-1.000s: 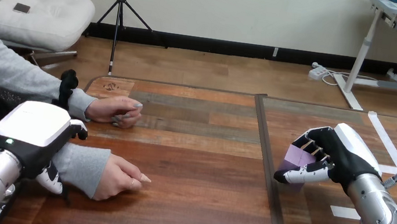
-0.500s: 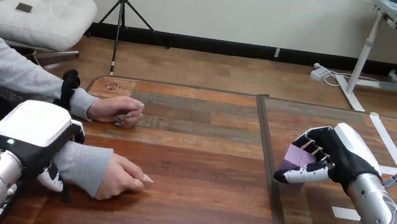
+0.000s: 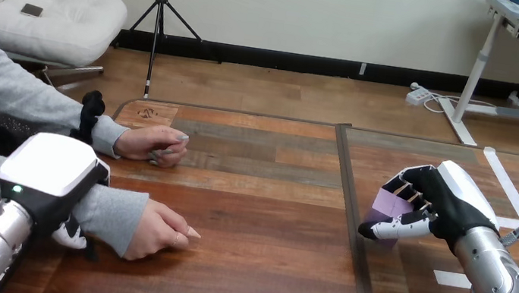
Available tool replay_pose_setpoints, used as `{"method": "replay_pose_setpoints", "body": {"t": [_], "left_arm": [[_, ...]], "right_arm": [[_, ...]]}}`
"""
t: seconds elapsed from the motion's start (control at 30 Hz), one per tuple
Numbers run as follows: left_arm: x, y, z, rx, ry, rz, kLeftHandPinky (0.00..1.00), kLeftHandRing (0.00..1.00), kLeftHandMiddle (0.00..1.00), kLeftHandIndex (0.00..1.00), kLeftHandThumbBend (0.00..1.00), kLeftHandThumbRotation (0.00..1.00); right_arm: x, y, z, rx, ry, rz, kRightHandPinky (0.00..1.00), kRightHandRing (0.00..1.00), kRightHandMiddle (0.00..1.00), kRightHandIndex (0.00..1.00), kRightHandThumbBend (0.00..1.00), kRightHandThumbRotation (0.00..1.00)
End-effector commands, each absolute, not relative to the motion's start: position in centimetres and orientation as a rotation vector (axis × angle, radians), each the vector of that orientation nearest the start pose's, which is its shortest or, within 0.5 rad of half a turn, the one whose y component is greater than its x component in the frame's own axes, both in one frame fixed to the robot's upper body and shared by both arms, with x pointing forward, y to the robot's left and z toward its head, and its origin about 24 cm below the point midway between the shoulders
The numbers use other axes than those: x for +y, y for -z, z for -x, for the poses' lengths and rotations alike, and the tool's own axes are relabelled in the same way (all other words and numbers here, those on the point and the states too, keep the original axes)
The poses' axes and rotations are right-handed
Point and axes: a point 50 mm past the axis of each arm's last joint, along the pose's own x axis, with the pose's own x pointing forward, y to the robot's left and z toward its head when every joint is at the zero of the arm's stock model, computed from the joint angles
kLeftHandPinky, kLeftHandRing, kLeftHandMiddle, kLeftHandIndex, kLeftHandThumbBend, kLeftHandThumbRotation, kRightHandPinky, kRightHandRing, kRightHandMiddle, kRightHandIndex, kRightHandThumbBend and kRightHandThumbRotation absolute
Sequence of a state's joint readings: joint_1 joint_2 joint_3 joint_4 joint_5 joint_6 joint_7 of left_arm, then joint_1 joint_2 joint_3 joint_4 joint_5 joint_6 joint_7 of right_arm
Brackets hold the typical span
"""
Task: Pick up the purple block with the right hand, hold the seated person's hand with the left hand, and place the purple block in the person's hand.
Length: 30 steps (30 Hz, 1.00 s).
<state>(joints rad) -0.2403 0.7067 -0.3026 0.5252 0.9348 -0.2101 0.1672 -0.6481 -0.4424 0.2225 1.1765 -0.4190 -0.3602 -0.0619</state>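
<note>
Now right hand (image 3: 442,197) fingers (image 3: 412,175) clasp purple block (image 3: 389,207); left hand (image 3: 46,172) over sleeve (image 3: 110,214), grip unclear.

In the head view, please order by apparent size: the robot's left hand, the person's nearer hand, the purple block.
1. the robot's white-shelled left hand, largest, but closest to the camera
2. the person's nearer hand
3. the small purple block, partly hidden inside the right hand

Wooden counter (image 3: 265,193), dark seam (image 3: 345,170) down its middle, white tape strips (image 3: 448,278) at right, person's far hand (image 3: 153,145) and person's near hand (image 3: 156,230) resting at left.
</note>
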Motion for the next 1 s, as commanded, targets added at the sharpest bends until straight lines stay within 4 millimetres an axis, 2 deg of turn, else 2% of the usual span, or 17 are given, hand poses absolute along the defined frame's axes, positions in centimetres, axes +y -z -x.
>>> {"method": "replay_pose_setpoints", "body": {"t": [0.0, 0.47, 0.97], "left_arm": [[25.83, -2.88, -28.66, -0.022, 0.286, -1.647, 0.29, 0.36, 0.42, 0.45, 0.91, 0.00], [25.74, -2.61, -28.43, -0.090, 0.282, -1.615, 0.23, 0.29, 0.36, 0.42, 0.86, 0.00], [25.72, -2.75, -28.47, -0.092, 0.275, -1.547, 0.20, 0.26, 0.34, 0.39, 0.82, 0.00]], "right_arm": [[-23.57, -6.10, -36.03, 0.054, -0.098, 0.919, 0.42, 0.47, 0.49, 0.49, 0.70, 0.00], [-23.66, -6.07, -35.95, 0.050, -0.094, 0.922, 0.41, 0.45, 0.48, 0.49, 0.71, 0.00], [-23.64, -5.83, -35.90, 0.063, -0.092, 0.917, 0.41, 0.46, 0.49, 0.50, 0.71, 0.00]]}}
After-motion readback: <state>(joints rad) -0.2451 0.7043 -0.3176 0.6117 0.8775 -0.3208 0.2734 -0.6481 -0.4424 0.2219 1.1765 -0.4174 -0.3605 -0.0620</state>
